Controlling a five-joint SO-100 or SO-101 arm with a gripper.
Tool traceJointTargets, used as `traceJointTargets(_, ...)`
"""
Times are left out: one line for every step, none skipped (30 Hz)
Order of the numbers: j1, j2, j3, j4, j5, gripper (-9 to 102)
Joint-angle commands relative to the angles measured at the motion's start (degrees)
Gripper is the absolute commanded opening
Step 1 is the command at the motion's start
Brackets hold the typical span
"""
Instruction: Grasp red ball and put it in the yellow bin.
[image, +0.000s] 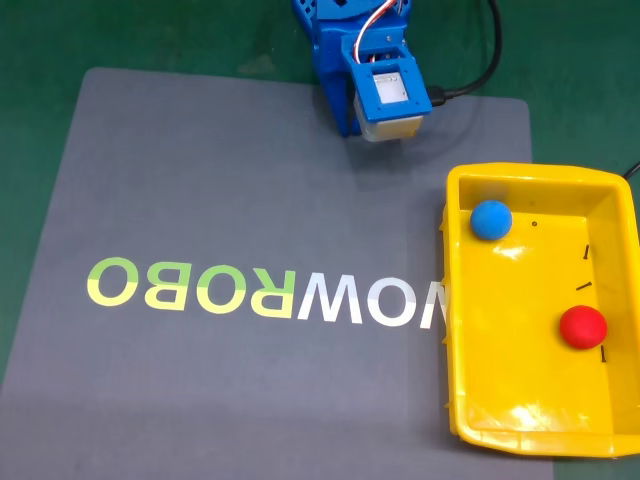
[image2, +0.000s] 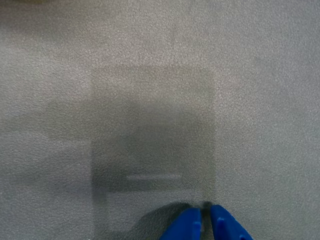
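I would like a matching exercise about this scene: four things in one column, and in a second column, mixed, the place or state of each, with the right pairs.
Things:
1. red ball
2. blue ball
3. gripper
4. yellow bin

Places or states:
A. on the right edge of the grey mat, fixed view
B. shut and empty, above the bare mat
C. in the bin, near its top left corner, fixed view
D. in the bin, near its right wall, fixed view

Pairs: 1-D, 2-C, 3-B, 4-A

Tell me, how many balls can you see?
2. The blue ball sits in the yellow bin's upper left corner in the fixed view; the red ball lies in the bin too, by its right side.
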Motion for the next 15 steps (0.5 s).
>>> traceJointTargets(0.9, 1.0, 1.9, 1.3, 0.4, 0)
traceJointTargets(1.0, 1.0, 1.9, 1.3, 0.5, 0)
traceJointTargets(1.0, 1.0, 1.9, 1.3, 0.8, 0)
traceJointTargets(1.1, 1.0, 1.9, 1.3, 0.9, 0)
traceJointTargets(1.1, 1.0, 1.9, 1.3, 1.1, 0)
traceJointTargets(1.1, 1.0, 1.9, 1.3, 1.2, 0)
traceJointTargets(1.2, 1.0, 1.9, 1.3, 1.3, 0)
traceJointTargets(1.2, 1.0, 1.9, 1.3, 1.3, 0)
traceJointTargets(1.2, 1.0, 1.9, 1.3, 1.4, 0)
traceJointTargets(1.2, 1.0, 1.9, 1.3, 1.4, 0)
traceJointTargets(1.3, 1.0, 1.9, 1.3, 1.4, 0)
traceJointTargets(1.3, 1.0, 1.9, 1.3, 1.4, 0)
traceJointTargets(1.3, 1.0, 1.9, 1.3, 1.6, 0)
traceJointTargets(1.3, 1.0, 1.9, 1.3, 1.7, 0)
traceJointTargets(1.3, 1.0, 1.9, 1.3, 1.8, 0)
